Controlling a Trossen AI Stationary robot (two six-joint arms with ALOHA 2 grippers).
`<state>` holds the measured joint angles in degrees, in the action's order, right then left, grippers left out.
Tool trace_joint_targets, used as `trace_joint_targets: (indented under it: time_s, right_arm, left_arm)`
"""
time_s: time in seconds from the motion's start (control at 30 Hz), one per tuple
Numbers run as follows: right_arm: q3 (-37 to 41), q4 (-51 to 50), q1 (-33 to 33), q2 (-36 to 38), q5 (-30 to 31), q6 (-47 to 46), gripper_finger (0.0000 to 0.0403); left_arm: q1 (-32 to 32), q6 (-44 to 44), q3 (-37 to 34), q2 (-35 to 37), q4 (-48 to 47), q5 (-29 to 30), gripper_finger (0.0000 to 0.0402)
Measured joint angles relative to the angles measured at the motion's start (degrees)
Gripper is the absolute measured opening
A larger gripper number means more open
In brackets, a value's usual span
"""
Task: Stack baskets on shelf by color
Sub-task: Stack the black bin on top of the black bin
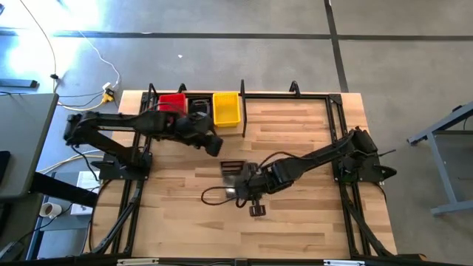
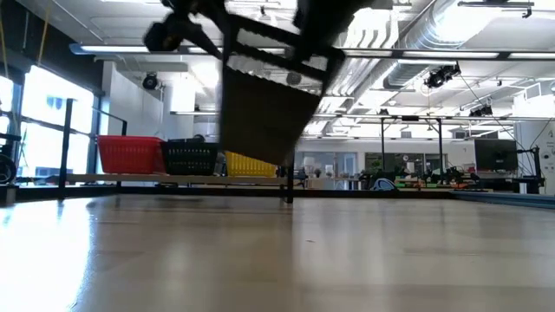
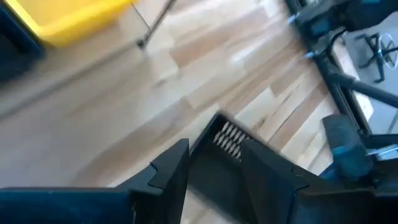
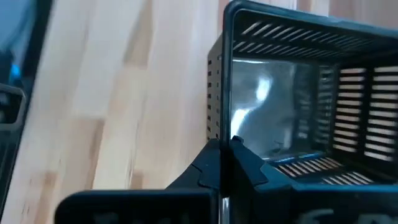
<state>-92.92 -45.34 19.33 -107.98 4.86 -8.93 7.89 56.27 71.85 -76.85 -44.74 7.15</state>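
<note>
My right gripper (image 1: pixel 242 185) (image 4: pixel 227 157) is shut on a black mesh basket (image 1: pixel 231 168) (image 2: pixel 264 113) over the middle of the table. My left gripper (image 1: pixel 213 143) (image 3: pixel 214 177) hovers open just to the far left of it. The same basket (image 3: pixel 225 138) shows beyond its fingers, untouched. On the shelf (image 2: pixel 173 179) at the far edge, a red basket (image 1: pixel 171 103), a black basket (image 1: pixel 198 106) and a yellow basket (image 1: pixel 226 108) stand side by side on their bases. My right gripper pinches a side wall of the black basket at its rim (image 4: pixel 222 134), near a corner, one finger inside the basket and one outside. The basket is lifted clear of the table and hangs tilted below the gripper (image 2: pixel 260 35).
Black metal tubing (image 1: pixel 295 94) frames the table's far edge and sides. Bare wooden tabletop (image 1: pixel 295 222) spreads across the near half and the right. A cable loop (image 1: pixel 213 196) hangs by my right wrist. The room lies beyond the shelf.
</note>
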Motion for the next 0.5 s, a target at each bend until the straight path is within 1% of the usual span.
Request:
trace_joint_targets:
  time_s: [0.07, 0.13, 0.17, 0.27, 0.33, 0.4, 0.5]
  right_arm:
    - [0.00, 2.18, -0.90, 0.00, -0.49, 1.51, 0.0000]
    - [0.00, 4.88, -1.95, 0.00, -0.91, 3.21, 0.0000]
    - [0.00, 6.34, -2.54, 0.00, -1.06, 3.98, 0.0000]
    - [0.00, 10.50, -4.58, 0.00, -2.25, 6.18, 0.0000]
    - [-0.11, 12.36, -5.98, 0.00, -2.40, 7.14, 0.0000]
    - [-1.49, 12.61, -7.43, -0.02, -2.62, 8.15, 0.0000]
    - [-4.04, 13.36, -9.84, 0.00, -2.77, 9.43, 0.0000]
  left_arm:
    - [-0.56, -0.15, 0.14, 2.24, -1.53, 2.04, 0.0136]
    - [-0.46, -0.36, -0.02, 4.68, -6.02, 4.31, 0.0136]
    - [-0.46, -0.34, 0.01, 5.67, -6.64, 5.45, 0.0136]
    - [0.64, 0.11, -0.04, 8.66, -11.00, 8.01, 0.0136]
    - [1.33, 0.05, 0.07, 10.51, -11.50, 9.15, 0.0136]
    - [2.55, -0.53, 0.02, 12.22, -12.87, 10.45, 0.0136]
    - [4.13, -2.76, 0.02, 14.56, -12.36, 12.59, 0.0135]
